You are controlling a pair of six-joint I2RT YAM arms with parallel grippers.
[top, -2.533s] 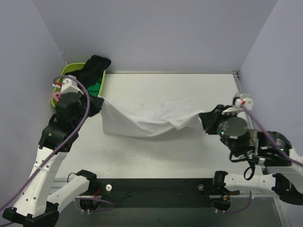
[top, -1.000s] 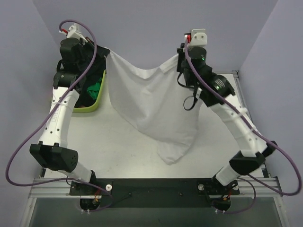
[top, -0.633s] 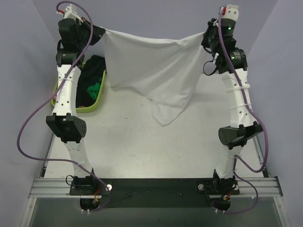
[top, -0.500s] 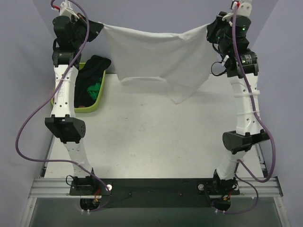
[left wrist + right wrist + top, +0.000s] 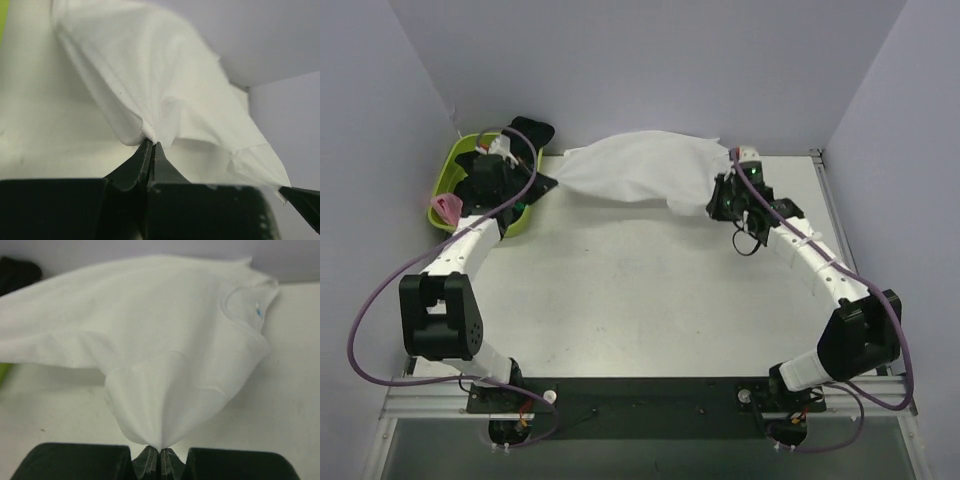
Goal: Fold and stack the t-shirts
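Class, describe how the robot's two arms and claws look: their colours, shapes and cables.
The left arm and the right arm share one build: white tubular links joined by chunky black joints. A lilac cable loops loosely alongside each. The left claw and the right claw each have two matte black fingers tapering to thin tips.

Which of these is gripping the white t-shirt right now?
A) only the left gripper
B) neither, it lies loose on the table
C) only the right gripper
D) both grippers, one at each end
D: the left gripper and the right gripper each have their fingertips shut on a pinch of the white t-shirt, which spans between them in the top view.
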